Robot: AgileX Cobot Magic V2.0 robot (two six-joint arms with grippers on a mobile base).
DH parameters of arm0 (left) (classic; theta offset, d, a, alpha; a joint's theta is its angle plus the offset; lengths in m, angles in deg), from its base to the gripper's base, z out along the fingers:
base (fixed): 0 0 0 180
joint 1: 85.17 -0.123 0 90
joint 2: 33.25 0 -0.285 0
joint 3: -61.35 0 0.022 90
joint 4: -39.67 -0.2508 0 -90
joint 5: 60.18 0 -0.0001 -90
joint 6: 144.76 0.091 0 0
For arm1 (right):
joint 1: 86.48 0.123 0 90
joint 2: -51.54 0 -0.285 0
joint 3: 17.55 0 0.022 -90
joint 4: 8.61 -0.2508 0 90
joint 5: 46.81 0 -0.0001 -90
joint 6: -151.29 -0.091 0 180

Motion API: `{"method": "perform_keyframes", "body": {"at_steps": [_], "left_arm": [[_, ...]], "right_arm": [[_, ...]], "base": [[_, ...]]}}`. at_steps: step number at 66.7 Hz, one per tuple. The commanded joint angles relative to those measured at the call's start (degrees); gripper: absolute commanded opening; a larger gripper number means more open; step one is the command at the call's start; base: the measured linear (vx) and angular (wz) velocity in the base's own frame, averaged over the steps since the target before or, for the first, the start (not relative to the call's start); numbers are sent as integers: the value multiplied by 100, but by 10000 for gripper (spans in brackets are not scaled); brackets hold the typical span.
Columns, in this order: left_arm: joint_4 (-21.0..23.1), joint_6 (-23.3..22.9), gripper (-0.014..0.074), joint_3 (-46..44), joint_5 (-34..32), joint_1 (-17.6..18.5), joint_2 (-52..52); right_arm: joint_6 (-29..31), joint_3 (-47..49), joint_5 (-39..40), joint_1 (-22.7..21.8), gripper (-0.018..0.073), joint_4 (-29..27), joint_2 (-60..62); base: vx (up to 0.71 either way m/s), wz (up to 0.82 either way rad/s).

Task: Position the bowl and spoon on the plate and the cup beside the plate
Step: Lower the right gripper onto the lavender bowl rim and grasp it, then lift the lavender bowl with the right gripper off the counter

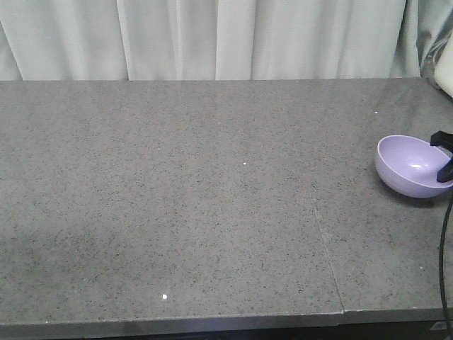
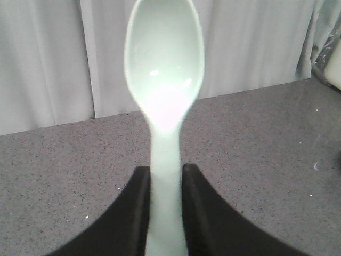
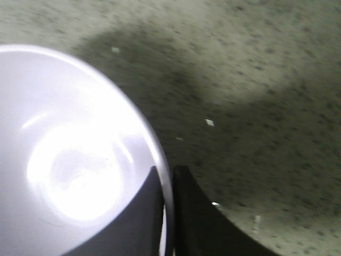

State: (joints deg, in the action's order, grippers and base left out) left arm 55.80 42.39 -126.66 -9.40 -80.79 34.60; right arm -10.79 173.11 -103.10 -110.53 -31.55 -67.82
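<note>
Bowl [image 1: 410,166] and spoon [image 2: 165,69] both look like thin moulded plastic: light, stiff and glossy, so probably a little slippery but not fragile. At the right edge of the front view the lavender bowl is tilted, on or just above the grey table [image 1: 177,212]; I cannot tell whether it touches. The right hand [image 3: 167,213] is closed on the bowl's rim, pinching the wall from inside and outside, as the bottom of the right wrist view shows. A rim pinch suits so light a thing, though the smooth curved wall could swivel in the grip, so a level, unhurried carry seems wise. The left hand [image 2: 166,208] is closed on the spoon's flat handle, low in its wrist view, with the oval head standing straight up against the curtain [image 2: 42,53]. That looks a sound hold — the flat sides give purchase, and the head stays free to go down first. Neither plate nor cup shows in any view.
</note>
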Motion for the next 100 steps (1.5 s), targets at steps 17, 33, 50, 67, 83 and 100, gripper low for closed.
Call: {"method": "perform_keyframes", "body": {"at_steps": [17,33,50,67,83,100], "left_arm": [[110,4,-7,-148,-356,24,-48],[110,4,-7,-148,-356,24,-48],[110,4,-7,-148,-356,24,-48],[110,-1,-7,-148,-356,24,-48],[110,-1,-7,-148,-339,24,-48],[110,-1,-7,-148,-339,24,-48]], "right_arm": [[1567,1279,-1124,-8,-8,-3153,1733],[1791,1420,-1634,-8,-6,-4174,3023],[1790,1420,-1700,-8,-6,-4145,3888],[1827,1420,-1627,-8,-6,-4145,4183],[1851,1420,-1684,-8,-6,-4146,4192],[1851,1420,-1684,-8,-6,-4146,4192]], "base": [[0,0],[0,0],[0,0],[0,0],[0,0],[0,0]]}}
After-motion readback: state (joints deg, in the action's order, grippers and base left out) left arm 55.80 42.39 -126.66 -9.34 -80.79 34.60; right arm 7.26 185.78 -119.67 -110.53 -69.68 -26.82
